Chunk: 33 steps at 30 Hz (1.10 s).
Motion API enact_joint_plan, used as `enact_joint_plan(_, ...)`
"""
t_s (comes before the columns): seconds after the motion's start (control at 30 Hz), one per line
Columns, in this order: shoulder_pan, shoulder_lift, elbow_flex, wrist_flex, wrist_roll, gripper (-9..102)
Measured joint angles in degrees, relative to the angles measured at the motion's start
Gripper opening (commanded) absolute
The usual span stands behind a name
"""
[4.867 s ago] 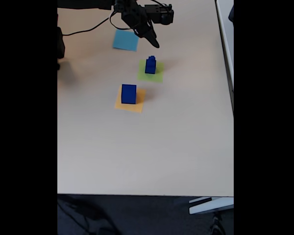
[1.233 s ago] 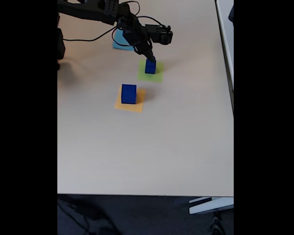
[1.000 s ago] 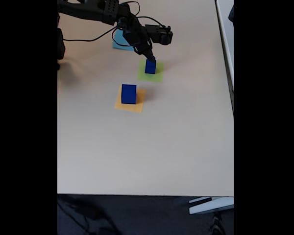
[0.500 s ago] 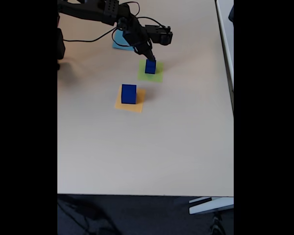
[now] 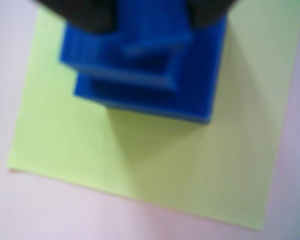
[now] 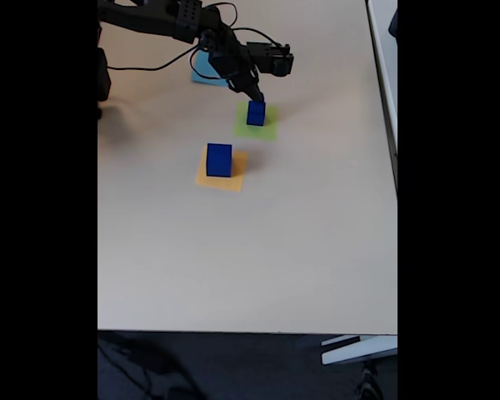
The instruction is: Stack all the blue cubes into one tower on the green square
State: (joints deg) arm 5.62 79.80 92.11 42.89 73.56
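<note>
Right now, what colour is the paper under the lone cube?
Orange-yellow paper, clearest in the fixed view.

Wrist view: very close, blurred, looking down onto green square (image 5: 155,165). Fixed view: high, far, looking down over whole table (image 6: 250,250), arm at top. Shared: green square (image 6: 265,127) with its stacked cubes.

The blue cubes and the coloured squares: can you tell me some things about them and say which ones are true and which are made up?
1. A blue cube sits on the orange-yellow square. True.
2. The green square has nothing on it. False: three blue cubes are stacked there, each smaller than the one below.
3. The gripper is right above the stack on the green square. True.
4. A cube sits on the light-blue square. False: none is seen on it; the arm partly hides it.
</note>
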Motion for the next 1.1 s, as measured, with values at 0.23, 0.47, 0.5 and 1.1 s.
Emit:
enact_joint_plan(0.23,0.35,0.0,0.0,0.0,-2.2,3)
enact_joint_plan(0.47,0.35,0.0,-3.25,1.58,-3.96,3)
enact_joint_plan(0.5,0.35,0.0,-4.04,1.93,-4.04,2)
enact_joint_plan(1.1,-10.28,0.0,-12.48,11.78,19.6,2)
